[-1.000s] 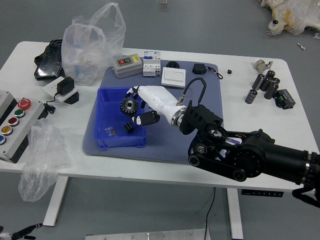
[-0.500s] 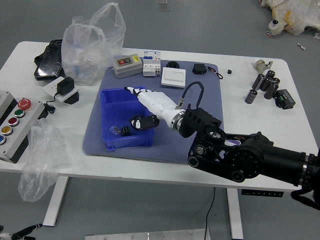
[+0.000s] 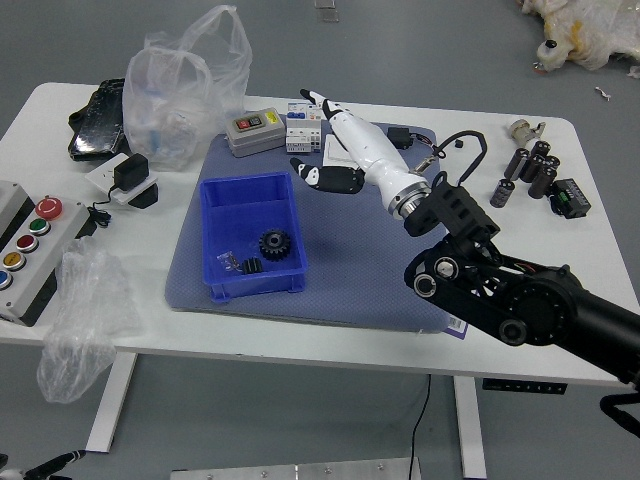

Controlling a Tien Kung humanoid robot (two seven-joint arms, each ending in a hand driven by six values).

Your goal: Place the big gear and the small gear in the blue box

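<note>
Although the head view alone has to tell me, it puts both of the task's pieces where they belong. The big gear (image 3: 275, 244) lies flat in the blue box (image 3: 260, 285), toward its near right corner, teeth and central hole showing. Just beside it, on the near left side, sits a smaller dark toothed piece that I take for the small gear (image 3: 252, 265); whether the two touch, I can't tell. Next to that is a small clear bit (image 3: 229, 262), too fine to make out.

My right robot hand (image 3: 368, 146) is outside the box, over the far part of the grey mat (image 3: 370, 260), thumb and fingers spread wide and pinching nothing. My left robot hand (image 3: 45, 468) rests at the lower left corner of the picture, its visible fingers loose and holding nothing.

So I judge placing to be finished and only the retreat in hand. What I need next is to draw the right arm back to my side of the desk (image 3: 545, 245), lifting first, since my fingertips look near the white modules (image 3: 303, 130) and could nudge them. I should swing wide of the box too, and leave both gears alone.
</note>
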